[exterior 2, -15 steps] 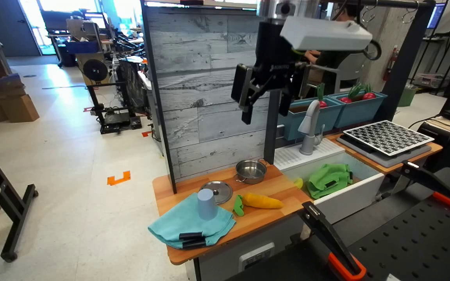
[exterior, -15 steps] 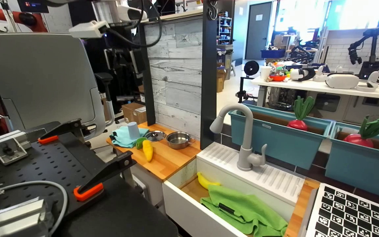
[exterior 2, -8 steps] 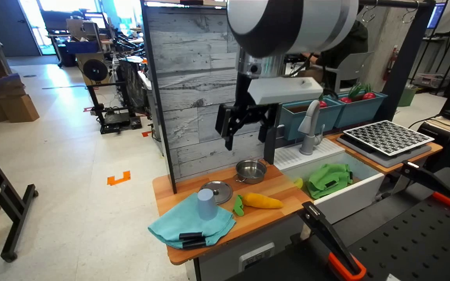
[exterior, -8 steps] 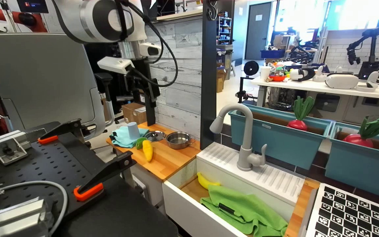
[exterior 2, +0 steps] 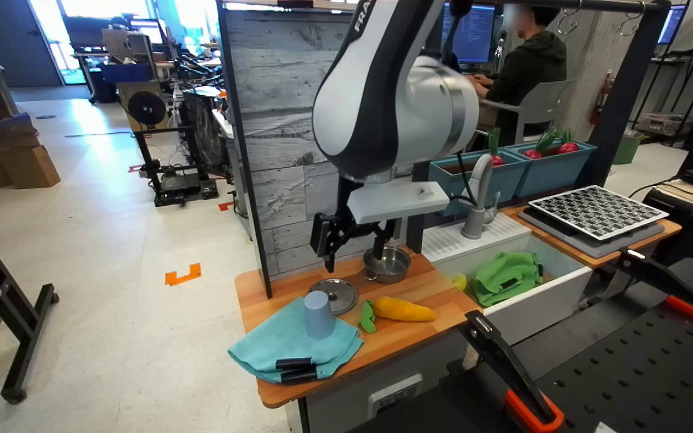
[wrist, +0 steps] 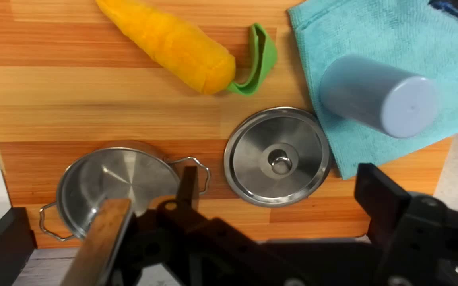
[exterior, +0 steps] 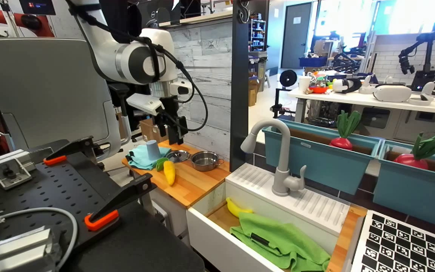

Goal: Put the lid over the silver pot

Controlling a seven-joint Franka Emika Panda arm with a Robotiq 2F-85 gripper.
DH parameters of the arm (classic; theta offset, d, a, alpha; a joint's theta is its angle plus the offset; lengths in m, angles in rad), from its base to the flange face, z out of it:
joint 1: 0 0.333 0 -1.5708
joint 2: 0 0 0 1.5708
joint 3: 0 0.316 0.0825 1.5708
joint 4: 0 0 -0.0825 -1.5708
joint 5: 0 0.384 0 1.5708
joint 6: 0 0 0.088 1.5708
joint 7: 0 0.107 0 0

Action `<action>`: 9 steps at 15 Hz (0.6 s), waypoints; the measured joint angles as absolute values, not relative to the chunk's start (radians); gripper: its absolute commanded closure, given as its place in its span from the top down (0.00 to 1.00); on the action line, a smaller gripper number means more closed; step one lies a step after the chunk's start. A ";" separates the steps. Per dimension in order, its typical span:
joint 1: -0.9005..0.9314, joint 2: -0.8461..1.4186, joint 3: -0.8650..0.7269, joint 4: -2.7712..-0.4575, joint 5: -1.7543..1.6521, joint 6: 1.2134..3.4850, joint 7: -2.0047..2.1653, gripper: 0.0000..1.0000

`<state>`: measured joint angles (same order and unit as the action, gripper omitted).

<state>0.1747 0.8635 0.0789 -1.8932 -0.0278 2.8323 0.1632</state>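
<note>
While only an exterior view shows the seated person [exterior 2: 530, 72], the spread fingers [wrist: 378, 200] hang above the knobbed metal lid [wrist: 277, 157].

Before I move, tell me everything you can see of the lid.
The lid is a round, silver, metal-looking disc with a raised rim and a small central knob. It lies flat, knob up, on the wooden counter, between the silver pot and the turquoise cloth. Its edge comes up to the cloth; whether they touch is unclear. The open gripper hangs above, not touching it.
</note>
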 measured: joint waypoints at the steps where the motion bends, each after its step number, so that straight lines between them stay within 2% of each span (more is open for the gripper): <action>1: 0.182 0.888 0.078 -1.871 -0.028 2.832 0.166 1.00; 9: 0.221 1.023 0.070 -1.727 -0.023 2.824 0.202 1.00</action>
